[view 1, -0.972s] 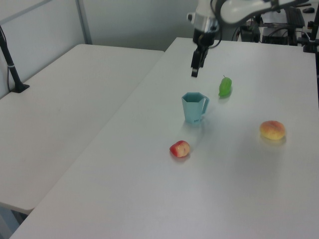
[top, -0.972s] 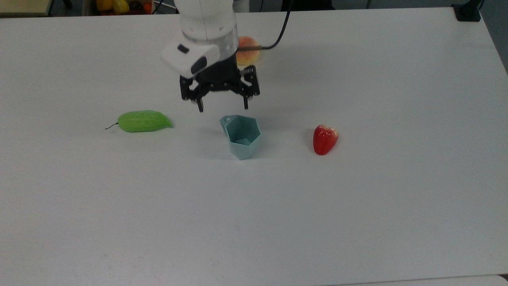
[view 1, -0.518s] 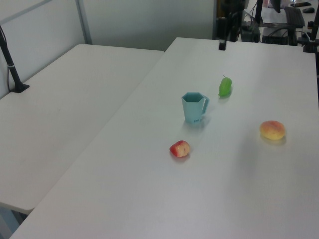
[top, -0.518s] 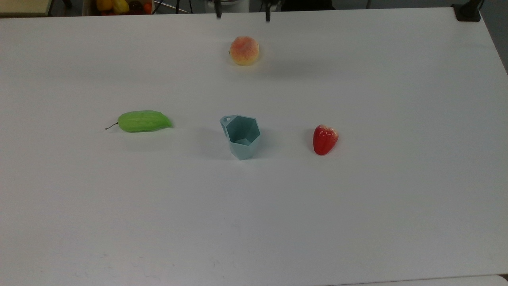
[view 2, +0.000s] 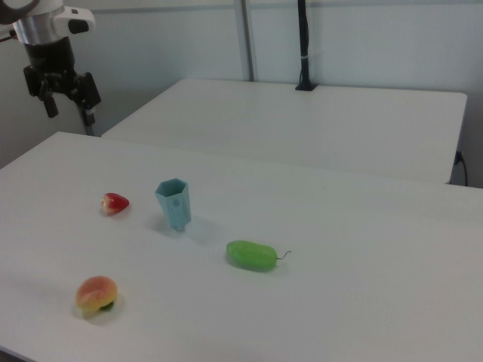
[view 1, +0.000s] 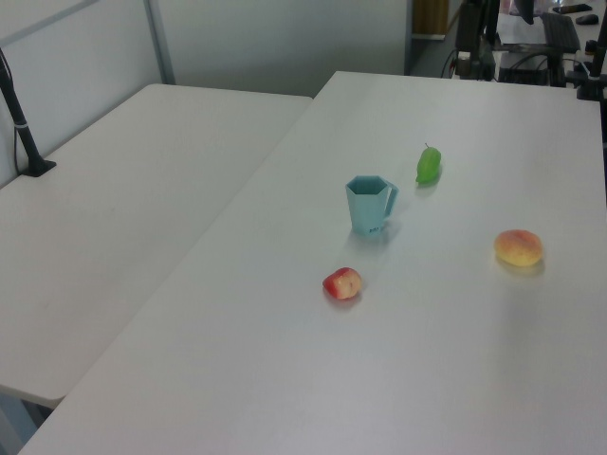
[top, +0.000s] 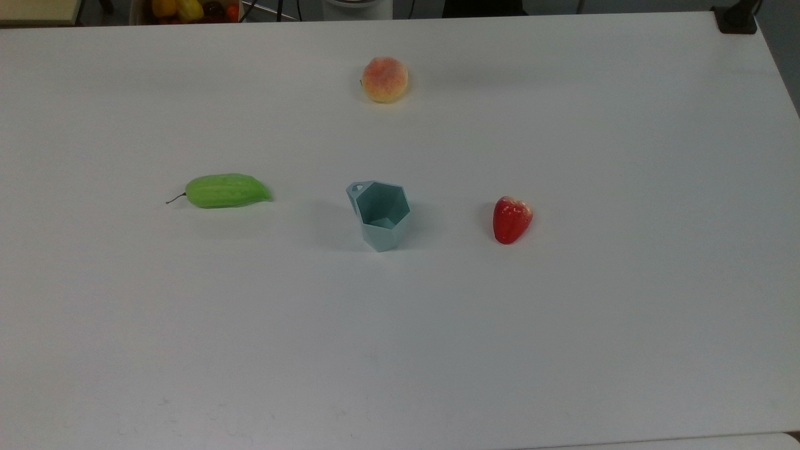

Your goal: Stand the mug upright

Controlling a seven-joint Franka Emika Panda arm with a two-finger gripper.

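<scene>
Four things sit well apart on the white table [top: 562, 344]. Reading the top view from its left, we see a green gourd [top: 226, 190], then the mug [top: 379, 214] upright near the middle with its rim up and small handle toward the top view's left, then a red fruit [top: 511, 219]; a peach [top: 385, 79] lies farther back. In the right view the gripper [view 2: 66, 102] hangs high above the table's far left, fingers spread and empty.

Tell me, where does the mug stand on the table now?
The mug stands upright near the table's middle in the top view, between the green fruit on the top view's left and the red fruit on its right, touching neither.
</scene>
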